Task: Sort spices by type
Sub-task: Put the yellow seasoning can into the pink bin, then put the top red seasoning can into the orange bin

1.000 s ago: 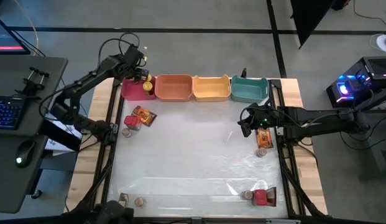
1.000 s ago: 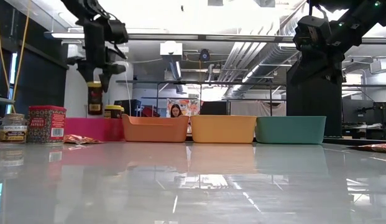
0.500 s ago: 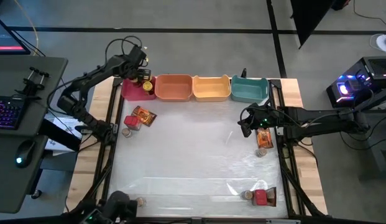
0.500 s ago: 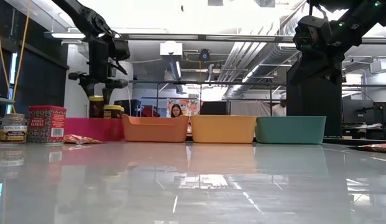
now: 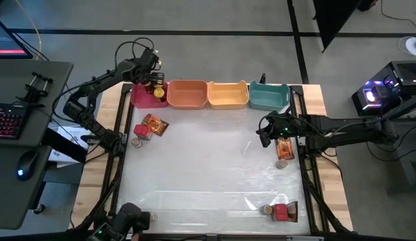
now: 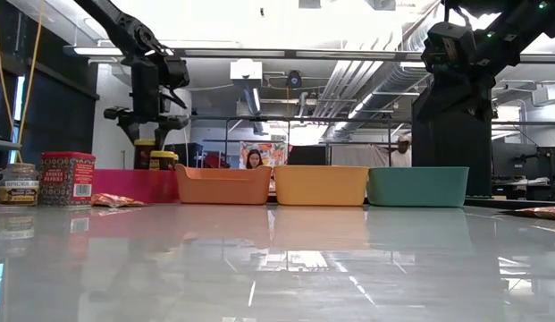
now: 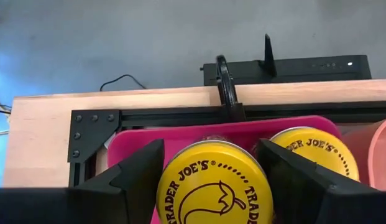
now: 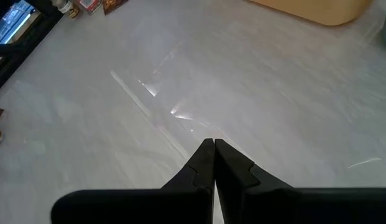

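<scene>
My left gripper (image 5: 153, 79) (image 6: 152, 125) (image 7: 210, 148) hangs open over the pink bin (image 5: 142, 98) at the table's far left. Its fingers stand either side of a yellow-lidded jar (image 7: 211, 186) (image 6: 144, 152) without touching it. That jar stands upright in the bin beside a second yellow-lidded jar (image 7: 314, 155) (image 6: 163, 159). My right gripper (image 5: 264, 132) (image 8: 214, 143) is shut and hovers above bare table by the right edge, next to an orange-brown foil packet (image 5: 285, 148) and a grey-lidded jar (image 5: 281, 163).
Orange (image 5: 187, 94), yellow (image 5: 228, 95) and teal (image 5: 268, 96) bins line the far edge. A red box (image 5: 142, 131), packet (image 5: 156, 124) and jar (image 5: 136, 141) lie at the left. Another jar (image 5: 266, 210), red box (image 5: 281, 212) and packet (image 5: 293, 213) sit near right. People show far behind the table.
My left gripper came down with the yellow-lidded jar into the pink bin, opened and let it go. The jar, hanging in the air a second ago, now stands in the bin beside the other jar. A dark rounded thing has come into view at the near left corner.
</scene>
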